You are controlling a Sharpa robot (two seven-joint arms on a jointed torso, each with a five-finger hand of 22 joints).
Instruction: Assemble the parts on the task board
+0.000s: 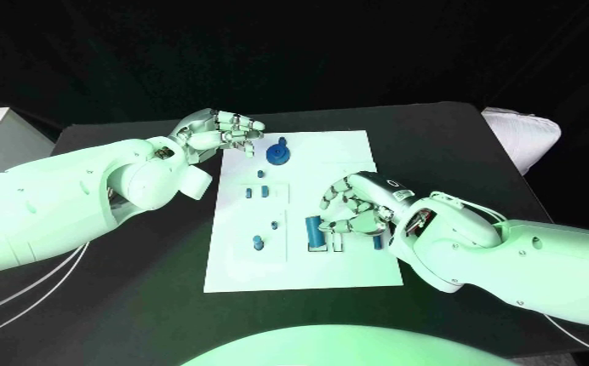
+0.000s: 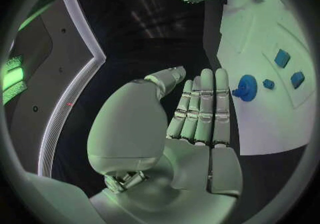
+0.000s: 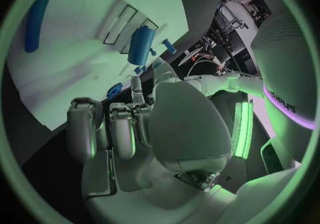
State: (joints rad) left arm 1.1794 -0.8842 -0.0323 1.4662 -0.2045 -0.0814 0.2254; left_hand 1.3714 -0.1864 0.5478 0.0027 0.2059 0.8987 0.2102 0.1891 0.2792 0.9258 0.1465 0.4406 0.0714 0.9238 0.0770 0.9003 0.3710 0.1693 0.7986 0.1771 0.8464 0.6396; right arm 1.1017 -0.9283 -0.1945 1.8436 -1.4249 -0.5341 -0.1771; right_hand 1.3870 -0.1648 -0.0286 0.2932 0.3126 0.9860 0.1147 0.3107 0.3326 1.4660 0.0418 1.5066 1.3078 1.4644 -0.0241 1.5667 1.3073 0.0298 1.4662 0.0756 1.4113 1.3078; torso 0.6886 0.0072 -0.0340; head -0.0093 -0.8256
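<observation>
Head view: white task board [image 1: 307,255] flat on the black worktop [image 1: 442,136]. Round blue knob part [image 1: 278,155] standing at the board's far end, just beside the left hand [image 1: 225,134], which hovers at the far left corner with fingers nearly straight, nothing visibly held. Blue cylinder part [image 1: 316,230] standing upright near the board's middle, just left of the right hand [image 1: 350,207]; fingertips down around it, touching or nearly so. Smaller blue pieces [image 1: 255,190] left of that, apart from both hands.

Left wrist view: left hand [image 2: 200,112] seen with fingers straight and side by side, palm empty; knob [image 2: 246,87] just beyond the fingertips, not touched.

Right wrist view: right hand [image 3: 133,122] partly curled, cylinder [image 3: 140,45] just past the fingers [image 3: 136,88], standing upright. Firm hold or mere contact: cannot tell.

Judged nearer to the cylinder: the right hand, by far.
</observation>
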